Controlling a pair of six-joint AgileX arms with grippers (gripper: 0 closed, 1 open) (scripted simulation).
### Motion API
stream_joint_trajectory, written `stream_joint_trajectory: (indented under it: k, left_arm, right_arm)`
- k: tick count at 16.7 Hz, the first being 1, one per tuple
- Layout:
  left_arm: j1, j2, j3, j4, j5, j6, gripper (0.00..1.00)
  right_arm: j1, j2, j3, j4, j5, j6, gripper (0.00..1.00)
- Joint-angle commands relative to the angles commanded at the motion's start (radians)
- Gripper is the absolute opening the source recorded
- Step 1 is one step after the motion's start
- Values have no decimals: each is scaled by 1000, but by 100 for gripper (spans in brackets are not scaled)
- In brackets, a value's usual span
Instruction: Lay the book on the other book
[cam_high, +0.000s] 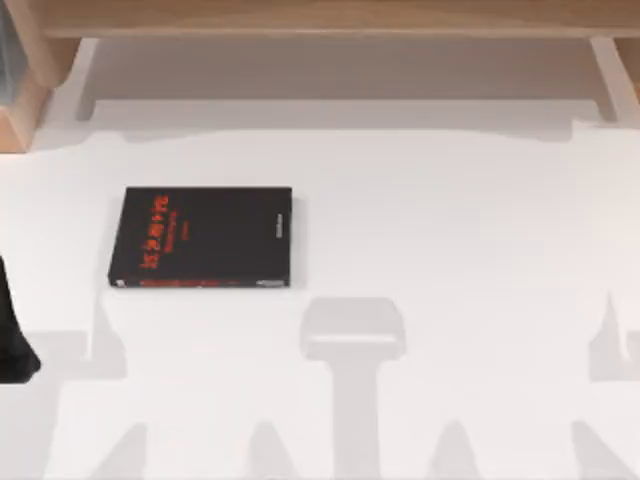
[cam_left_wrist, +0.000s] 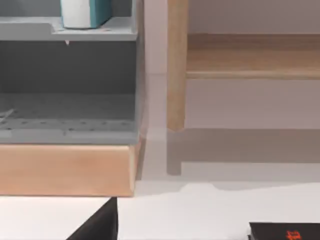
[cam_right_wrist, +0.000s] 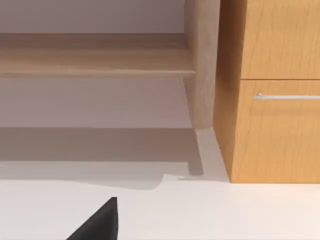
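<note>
Nearest the lens, a dark wedge of the left gripper (cam_left_wrist: 100, 224) low over the white table (cam_high: 450, 220) – opening impossible to tell, nothing seen in its hold. Same for the right gripper (cam_right_wrist: 100, 224), likely parked toward 3 o'clock, facing a wooden cabinet (cam_right_wrist: 275, 130) with a drawer handle (cam_right_wrist: 287, 96). Left arm (cam_high: 12, 335) at the 9 o'clock edge in the top view. The book (cam_left_wrist: 85, 12), teal with a pale edge, apparently upright on a grey shelf (cam_left_wrist: 65, 30) of a wood-based rack (cam_left_wrist: 65, 167), judged to be off toward 10 or 11 o'clock. The other book (cam_high: 200, 237), black with red lettering, flat on the table toward 9 o'clock, cover up, spine toward 6 o'clock. Step in hand, by judgement: reaching for the teal book, nothing yet grasped. To do it well: approach the shelf level, clear of the rack's post and the shelf lip; grip across the thickness near the middle – a thin cover, likely to slip or twist if pinched at a corner. Then carry low and set down flat, edges squared to the black cover. Surface smooth and bare elsewhere, a long wooden shelf (cam_high: 320, 20) along 12 o'clock.
</note>
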Motion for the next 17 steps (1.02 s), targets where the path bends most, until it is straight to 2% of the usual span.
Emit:
stream_joint_trajectory:
  k: [4,8,11,17]
  left_arm:
    - [5,31,27,13,7,0,100]
    - [35,219,178,83,48,0,100]
    - [72,470,349,163,91,0,100]
    - [165,1105,743,346,189,0,100]
  right_arm:
    - [0,0,0,0,0,0,100]
    - [0,0,0,0,0,0,100]
    - [0,0,0,0,0,0,100]
    - [0,0,0,0,0,0,100]
